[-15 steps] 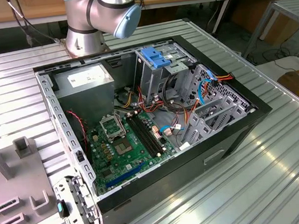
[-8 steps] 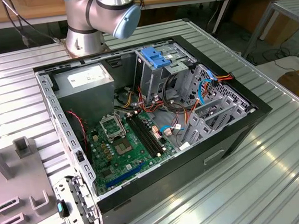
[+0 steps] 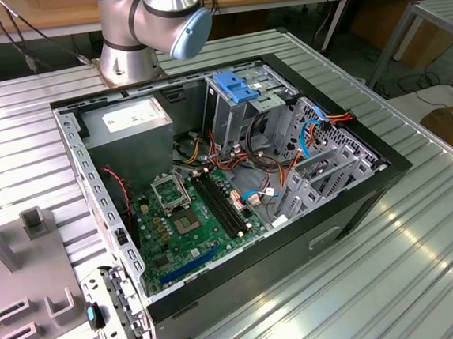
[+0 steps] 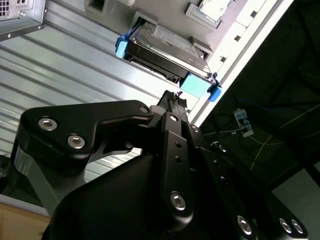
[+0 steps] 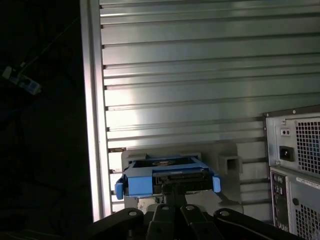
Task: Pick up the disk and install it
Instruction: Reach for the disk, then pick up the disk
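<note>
Cameras at the wrist look along the black gripper [image 4: 172, 100] toward the disk [image 4: 167, 50]. In both wrist views the disk [image 5: 167, 175] stands upright in a grey holder [image 5: 227, 160]. The holder stands on the ribbed metal table [image 5: 190, 75], close to the table's edge. Blue plastic rails [image 5: 147, 184] run along the drive's sides and wrap its near end, with a small tab sticking out at each of the 2 near corners. The drive's dark metal body shows between them.

The gripper [image 5: 172, 189] is pointed at the middle of that blue end, and its tip is just beside it. Whether it touches the disk cannot be told, but the gripper is closed. The disk rests in the holder.

In the first wrist view the back of the computer case [image 5: 295, 165] stands near the holder, showing a power socket and vent grilles.

In the exterior view the case [image 3: 349, 214] lies on its side with its panel off, on the same table [image 3: 425, 263]. The arm's base [image 3: 143, 34] stands just behind it. Inside lie a green motherboard [image 3: 191, 220] and a grey power supply [image 3: 131, 118] with a white label, in the corner nearest the arm's base. A bare blue bracket [image 3: 235, 85] sits on top of the metal drive cage [image 3: 322, 169], toward the exterior view's right, with coloured cables [image 3: 262, 162] trailing beside it.
</note>
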Controlling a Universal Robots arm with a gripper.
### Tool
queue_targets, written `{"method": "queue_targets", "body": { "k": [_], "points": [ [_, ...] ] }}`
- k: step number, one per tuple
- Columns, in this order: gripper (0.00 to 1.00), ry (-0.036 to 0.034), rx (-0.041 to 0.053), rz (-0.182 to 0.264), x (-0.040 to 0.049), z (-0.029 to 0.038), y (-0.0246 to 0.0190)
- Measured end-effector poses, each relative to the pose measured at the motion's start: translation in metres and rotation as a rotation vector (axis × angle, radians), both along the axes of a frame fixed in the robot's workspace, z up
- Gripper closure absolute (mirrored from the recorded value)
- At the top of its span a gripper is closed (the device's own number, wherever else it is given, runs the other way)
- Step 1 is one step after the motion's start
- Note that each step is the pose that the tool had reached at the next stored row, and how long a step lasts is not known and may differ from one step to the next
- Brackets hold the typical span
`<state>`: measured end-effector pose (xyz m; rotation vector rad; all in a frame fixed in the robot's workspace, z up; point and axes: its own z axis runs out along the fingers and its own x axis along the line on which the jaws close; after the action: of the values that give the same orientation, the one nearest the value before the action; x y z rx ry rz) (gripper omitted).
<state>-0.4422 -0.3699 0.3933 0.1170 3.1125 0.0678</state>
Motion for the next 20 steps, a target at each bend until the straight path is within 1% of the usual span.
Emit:
{"method": "queue_targets", "body": {
  "k": [1, 5, 20],
  "points": [
    [0.89, 0.0001, 0.0000, 0.000, -0.0076, 0.0000, 0.0000],
    [0.89, 0.0001, 0.0000, 0.000, -0.0201, 0.0000, 0.0001],
    [0.89, 0.0000, 0.0000, 0.000, -0.0211, 0.0000, 0.0000]
  ]
}}
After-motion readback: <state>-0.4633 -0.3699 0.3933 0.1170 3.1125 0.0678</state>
